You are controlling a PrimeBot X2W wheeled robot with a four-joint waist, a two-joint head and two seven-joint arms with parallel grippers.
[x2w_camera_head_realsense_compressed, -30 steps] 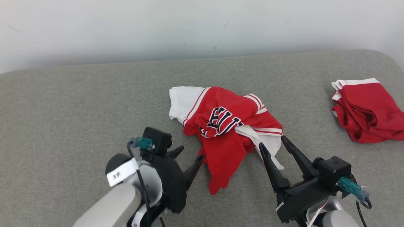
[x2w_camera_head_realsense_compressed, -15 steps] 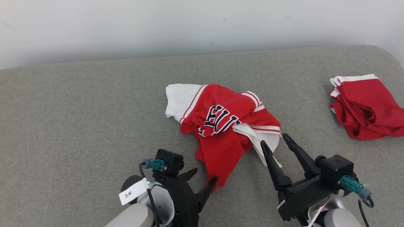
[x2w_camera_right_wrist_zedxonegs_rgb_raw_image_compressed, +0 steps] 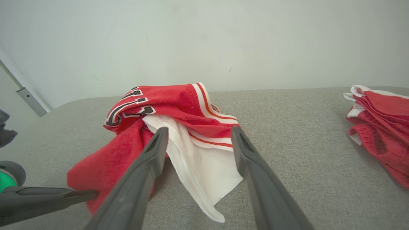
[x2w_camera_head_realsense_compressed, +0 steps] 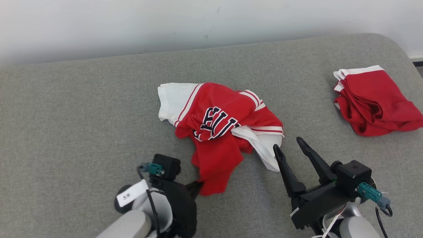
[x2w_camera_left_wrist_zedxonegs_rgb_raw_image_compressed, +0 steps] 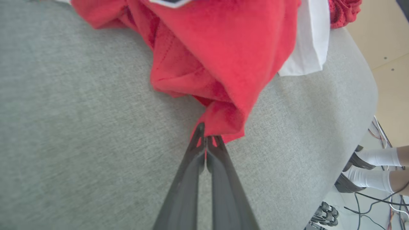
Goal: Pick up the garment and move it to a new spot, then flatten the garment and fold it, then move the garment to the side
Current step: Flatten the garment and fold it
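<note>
Pinching the near corner of the red garment (x2w_camera_head_realsense_compressed: 218,122), the left hand (x2w_camera_left_wrist_zedxonegs_rgb_raw_image_compressed: 206,140) is clamped on it. The right hand (x2w_camera_head_realsense_compressed: 287,143), fingers apart, hovers just beside it.

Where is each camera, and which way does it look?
Head view: on the head, looking down at the grey cushion; left fingers pinch the jersey, right fingers spread open.
Left wrist view: on that wrist, looking along shut fingers at the red hem.
Right wrist view: on that wrist, facing the wall between open fingers.
Head and right wrist share the folded garment.
</note>
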